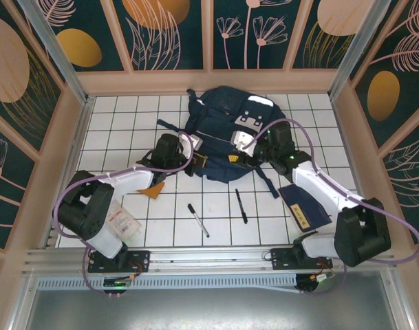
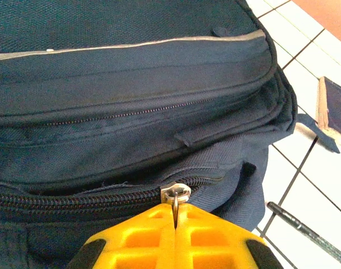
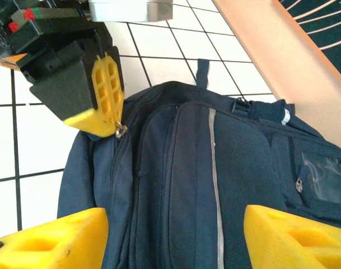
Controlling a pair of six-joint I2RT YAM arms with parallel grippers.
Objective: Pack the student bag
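Observation:
The navy student bag (image 1: 223,127) lies flat at the back middle of the tiled table, its front pocket and reflective stripe (image 3: 213,168) facing up. My left gripper (image 2: 175,217) is shut on the metal zipper pull (image 2: 175,197) of the main zip, at the bag's near left edge (image 1: 195,157). From the right wrist view, the same yellow fingers (image 3: 106,95) pinch the pull (image 3: 121,132). My right gripper (image 3: 173,238) hovers open over the bag's front (image 1: 249,141), one finger on each side of the pocket, holding nothing.
Two black pens (image 1: 198,220) (image 1: 241,205) lie on the tiles in front of the bag. A dark-blue notebook (image 1: 304,206) rests partly under the right arm. An orange triangular piece (image 1: 153,190) and a clear packet (image 1: 120,221) lie near the left arm.

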